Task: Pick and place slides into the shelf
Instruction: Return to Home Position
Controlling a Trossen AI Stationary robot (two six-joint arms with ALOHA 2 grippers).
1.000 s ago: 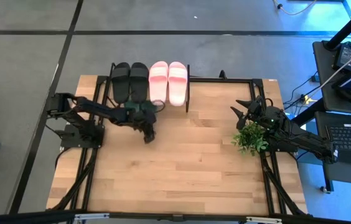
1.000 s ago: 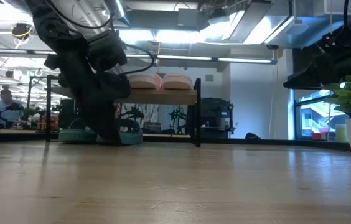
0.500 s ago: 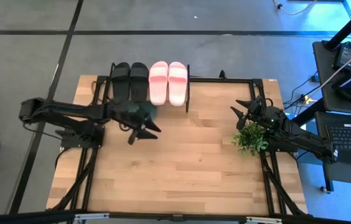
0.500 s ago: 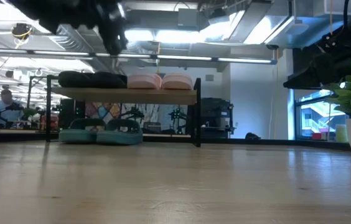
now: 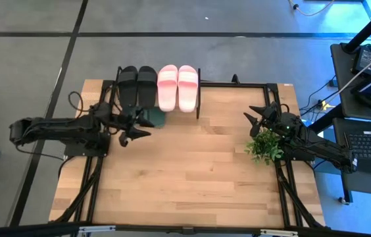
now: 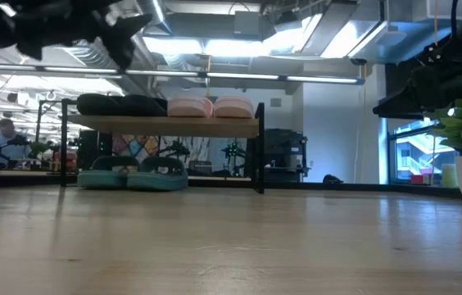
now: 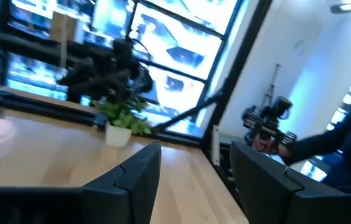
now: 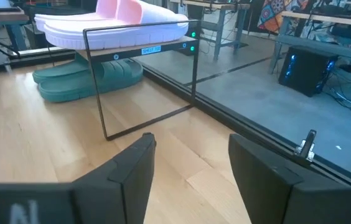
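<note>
High view: the shelf [image 5: 198, 99] sits at the far edge of the table [image 5: 192, 184]. The black slides [image 5: 137, 82] and pink slides [image 5: 177, 85] are lined up side by side on its top plank. Only a bit of the green slides [image 5: 154, 118] peeks out from underneath. The left gripper [image 5: 136, 135] hovers just in front of the shelf's left half, near that green heel. The right gripper [image 5: 258, 116] is parked over on the right, next to a potted plant [image 5: 264, 145].

Low view: both green ones lie flat on the table under the plank, touching each other, below the black pair. So all six look stowed to me. The left gripper is up high, above shelf height.

Left wrist view: fingers spread wide, nothing between them, looking across at the plant and the other arm.

Right wrist view: same deal, fingers apart and empty, facing the shelf end with pink stacked over green.

Handling-wise, I'd guess these are light, bendy rubber, not fragile and fairly grippy. If one needed a nudge, I'd pinch the wide strap, or the sole's side edge. The strap probably squashes, so expect the slide to dangle a little.
</note>
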